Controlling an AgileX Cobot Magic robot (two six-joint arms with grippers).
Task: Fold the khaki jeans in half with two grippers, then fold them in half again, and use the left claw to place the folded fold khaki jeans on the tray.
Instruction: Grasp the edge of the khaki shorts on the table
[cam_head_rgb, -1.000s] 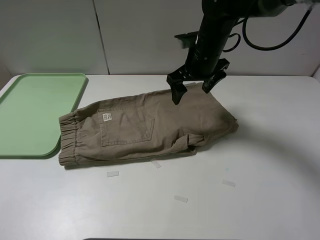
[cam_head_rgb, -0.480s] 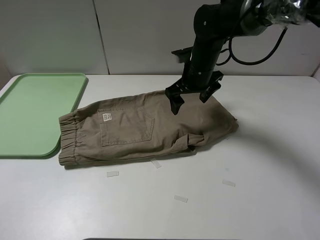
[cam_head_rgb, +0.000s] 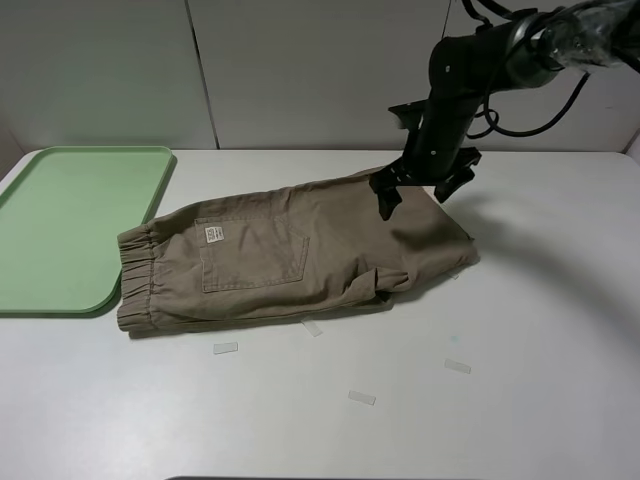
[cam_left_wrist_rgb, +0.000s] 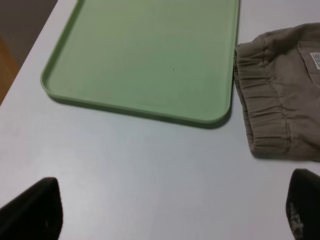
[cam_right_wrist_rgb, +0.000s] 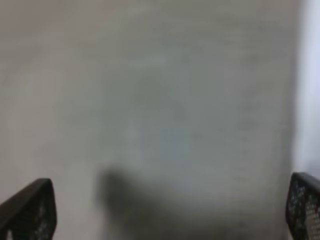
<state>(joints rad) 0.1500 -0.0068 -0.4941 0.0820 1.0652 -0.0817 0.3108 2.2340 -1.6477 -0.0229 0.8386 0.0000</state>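
Observation:
The khaki jeans lie folded lengthwise on the white table, waistband toward the tray, pocket and pale label facing up. The pale-green tray sits empty at the far left. My right gripper is open and empty, hanging just above the far right end of the jeans. Its wrist view is blurred and shows only a pale surface between the wide-apart fingertips. My left gripper is open and empty; its view shows the tray and the waistband. The left arm is out of the exterior high view.
Several small clear tape strips lie on the table in front of the jeans, such as one and another. A pale wall stands close behind the table. A dark floor gap shows beyond the table's left edge.
My right arm has shifted slightly to the right, still above the right part of the jeans near their far right corner. The gripper stayed open. The jeans have not moved.

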